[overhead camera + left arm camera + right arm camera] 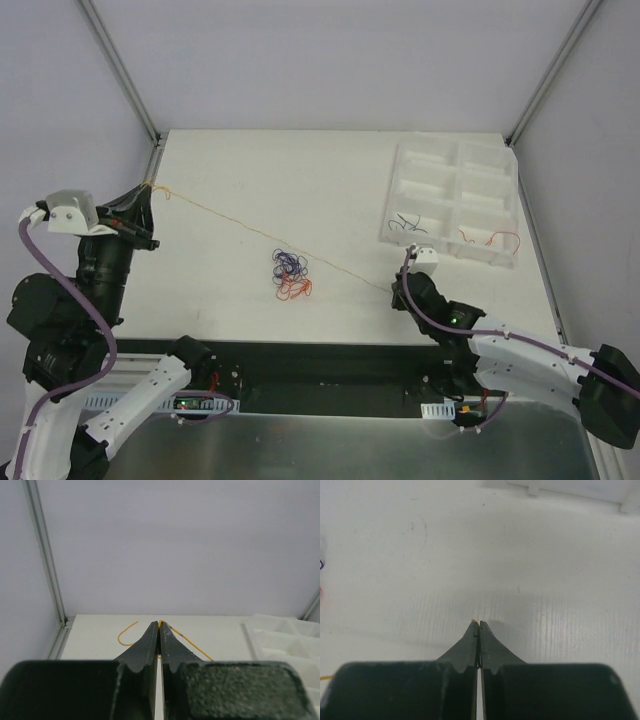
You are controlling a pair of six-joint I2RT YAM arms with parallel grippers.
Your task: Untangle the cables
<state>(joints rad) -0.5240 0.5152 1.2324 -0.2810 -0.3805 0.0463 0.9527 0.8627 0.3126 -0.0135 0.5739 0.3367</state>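
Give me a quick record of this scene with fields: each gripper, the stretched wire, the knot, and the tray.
left gripper: shut on one end of the yellow-orange wire, by the far left corner of the table
right gripper: shut on the wire's other end, low over the table near the tray
yellow-orange wire: taut and straight between the two grippers, running past the knot's far side
knot: purple-blue and orange-red strands bunched mid-table, no gripper on it
tray: white, compartmented, far right; black wire in one near compartment, red-orange wire in the next
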